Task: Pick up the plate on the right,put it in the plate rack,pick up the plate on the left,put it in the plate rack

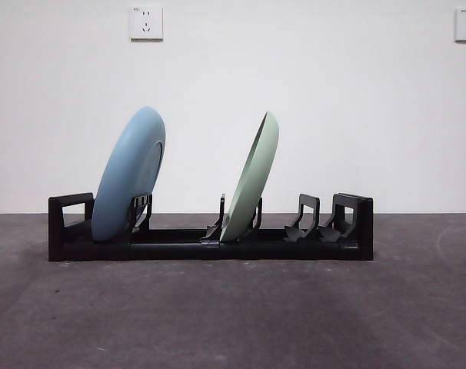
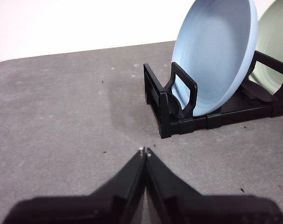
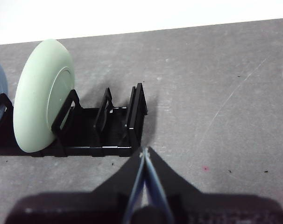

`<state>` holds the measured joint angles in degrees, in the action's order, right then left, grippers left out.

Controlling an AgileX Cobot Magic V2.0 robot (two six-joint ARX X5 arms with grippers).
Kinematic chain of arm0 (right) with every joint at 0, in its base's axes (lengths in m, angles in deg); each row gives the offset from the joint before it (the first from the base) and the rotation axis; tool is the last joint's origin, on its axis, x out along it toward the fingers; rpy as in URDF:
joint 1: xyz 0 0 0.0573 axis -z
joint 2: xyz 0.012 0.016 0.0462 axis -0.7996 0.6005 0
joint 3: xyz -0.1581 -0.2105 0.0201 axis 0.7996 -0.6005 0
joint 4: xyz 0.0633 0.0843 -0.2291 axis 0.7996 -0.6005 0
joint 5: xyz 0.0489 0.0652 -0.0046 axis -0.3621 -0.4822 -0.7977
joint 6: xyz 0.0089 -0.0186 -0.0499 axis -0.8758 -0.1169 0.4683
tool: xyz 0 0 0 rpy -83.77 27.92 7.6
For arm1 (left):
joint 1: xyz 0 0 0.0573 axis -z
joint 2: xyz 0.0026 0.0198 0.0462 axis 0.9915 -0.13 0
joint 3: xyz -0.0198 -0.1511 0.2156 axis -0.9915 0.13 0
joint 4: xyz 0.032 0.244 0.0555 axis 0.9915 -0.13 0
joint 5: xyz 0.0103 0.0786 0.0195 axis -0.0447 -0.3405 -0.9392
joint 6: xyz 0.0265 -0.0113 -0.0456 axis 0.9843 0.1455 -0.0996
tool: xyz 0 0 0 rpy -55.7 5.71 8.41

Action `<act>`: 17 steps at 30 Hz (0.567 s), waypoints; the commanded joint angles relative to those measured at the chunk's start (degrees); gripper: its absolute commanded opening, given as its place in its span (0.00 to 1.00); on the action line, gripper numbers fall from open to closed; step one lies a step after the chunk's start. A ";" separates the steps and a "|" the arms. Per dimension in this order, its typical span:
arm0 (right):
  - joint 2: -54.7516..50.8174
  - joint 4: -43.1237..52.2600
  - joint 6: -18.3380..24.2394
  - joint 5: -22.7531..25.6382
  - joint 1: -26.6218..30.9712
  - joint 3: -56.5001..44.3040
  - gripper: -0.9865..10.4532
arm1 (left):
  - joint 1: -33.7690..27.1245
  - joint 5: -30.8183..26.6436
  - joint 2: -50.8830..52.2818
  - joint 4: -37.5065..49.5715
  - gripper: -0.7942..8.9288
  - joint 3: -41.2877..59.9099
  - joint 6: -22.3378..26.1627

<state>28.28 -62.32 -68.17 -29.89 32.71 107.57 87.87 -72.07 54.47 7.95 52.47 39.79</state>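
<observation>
The black plate rack [image 1: 210,244] lies across the grey table. A light blue plate [image 1: 129,175] stands on edge in its left slot, leaning right. A pale green plate [image 1: 252,178] stands tilted in the middle slot. In the left wrist view my left gripper [image 2: 145,151] is shut and empty, hovering off the rack's end [image 2: 166,105] beside the blue plate [image 2: 216,51]. In the right wrist view my right gripper [image 3: 144,151] is shut and empty, close to the rack's other end [image 3: 134,121], with the green plate [image 3: 41,95] a few slots away.
Two empty prong pairs [image 1: 310,219] stand at the rack's right end. A white wall with two sockets [image 1: 146,23] rises behind the table. Bare grey tabletop [image 1: 233,315] stretches in front of the rack. Neither arm shows in the front view.
</observation>
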 commanded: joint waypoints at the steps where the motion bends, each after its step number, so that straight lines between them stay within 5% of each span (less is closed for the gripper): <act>1: -4.09 -1.92 3.45 2.73 1.16 -0.44 0.09 | -0.17 0.42 0.15 0.15 0.08 0.85 -0.35; 6: -18.84 -0.22 5.62 -4.68 8.31 -8.74 0.09 | -0.17 0.42 0.15 0.15 0.08 0.85 -0.35; 11: -31.04 8.31 5.42 -4.74 11.39 -23.61 0.09 | -0.20 0.39 0.15 0.15 0.08 0.85 -0.35; 17: -32.57 10.25 5.01 -5.46 11.32 -29.59 0.09 | -0.17 0.39 0.15 0.17 0.08 0.85 -0.35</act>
<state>-4.09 -52.97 -63.18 -35.11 44.10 78.39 87.87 -72.07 54.47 7.95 52.47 39.81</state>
